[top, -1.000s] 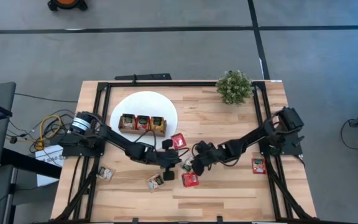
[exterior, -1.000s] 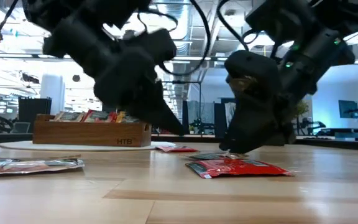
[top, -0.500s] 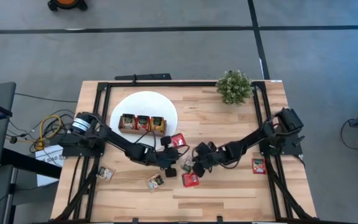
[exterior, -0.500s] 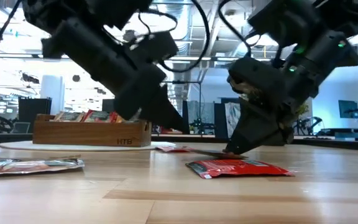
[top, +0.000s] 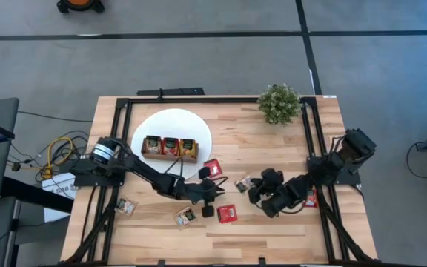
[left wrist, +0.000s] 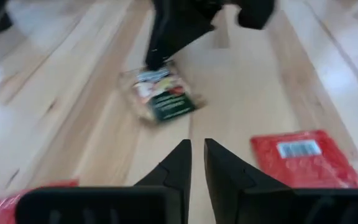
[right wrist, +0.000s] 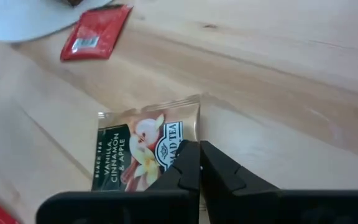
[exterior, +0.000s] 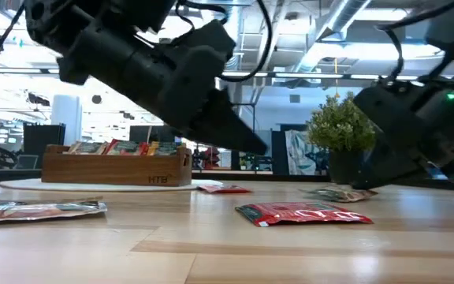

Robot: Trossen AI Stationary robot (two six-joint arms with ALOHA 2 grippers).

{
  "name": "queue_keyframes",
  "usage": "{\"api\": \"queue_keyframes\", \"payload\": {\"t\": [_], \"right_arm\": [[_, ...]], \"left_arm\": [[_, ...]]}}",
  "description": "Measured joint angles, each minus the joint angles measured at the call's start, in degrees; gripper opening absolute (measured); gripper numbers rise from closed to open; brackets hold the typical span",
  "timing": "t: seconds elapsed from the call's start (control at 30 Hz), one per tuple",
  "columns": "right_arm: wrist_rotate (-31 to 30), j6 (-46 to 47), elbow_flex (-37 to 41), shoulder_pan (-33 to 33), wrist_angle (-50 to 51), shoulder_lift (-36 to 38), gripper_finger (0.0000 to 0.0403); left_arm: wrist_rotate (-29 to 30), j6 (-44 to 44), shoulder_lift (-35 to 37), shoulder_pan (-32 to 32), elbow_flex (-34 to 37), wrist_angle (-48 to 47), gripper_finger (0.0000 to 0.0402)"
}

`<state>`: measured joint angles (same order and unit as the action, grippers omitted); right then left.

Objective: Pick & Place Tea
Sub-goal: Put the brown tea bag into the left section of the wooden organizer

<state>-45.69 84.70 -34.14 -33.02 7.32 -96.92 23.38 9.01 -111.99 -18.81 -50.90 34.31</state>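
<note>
The white-and-green tea sachet [right wrist: 143, 149] lies flat on the table [top: 273, 141], near the middle and between the two arms. The right gripper [right wrist: 199, 167] sits at its edge with fingers nearly together, apparently pinching only a corner. If you lift on so thin a hold, the sachet may slip free or swing and drop short of the wooden tray [top: 170, 147] on the white disc [top: 171, 120]. Your left gripper [left wrist: 197, 163] hovers just across from it, jaws barely apart and empty, close enough that the two arms could collide.
</note>
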Motion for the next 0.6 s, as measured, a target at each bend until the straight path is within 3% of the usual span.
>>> {"api": "queue_keyframes", "payload": {"t": [0.17, 0.4, 0.6], "right_arm": [[-0.74, 2.25, 0.78, -0.80, -0.19, 0.65, 0.0000], [-0.30, -0.15, 0.73, -1.11, -2.59, 0.43, 0.0000], [3.27, -2.63, 0.78, -3.33, -5.01, 0.50, 0.0000]], "left_arm": [[0.00, -3.96, -7.24, 0.65, -6.79, 1.08, 0.0035], [0.89, -3.90, -15.20, 1.87, -21.18, -16.46, 0.0006], [7.37, -6.44, -17.20, 2.40, -24.76, -19.15, 0.0001]]}}
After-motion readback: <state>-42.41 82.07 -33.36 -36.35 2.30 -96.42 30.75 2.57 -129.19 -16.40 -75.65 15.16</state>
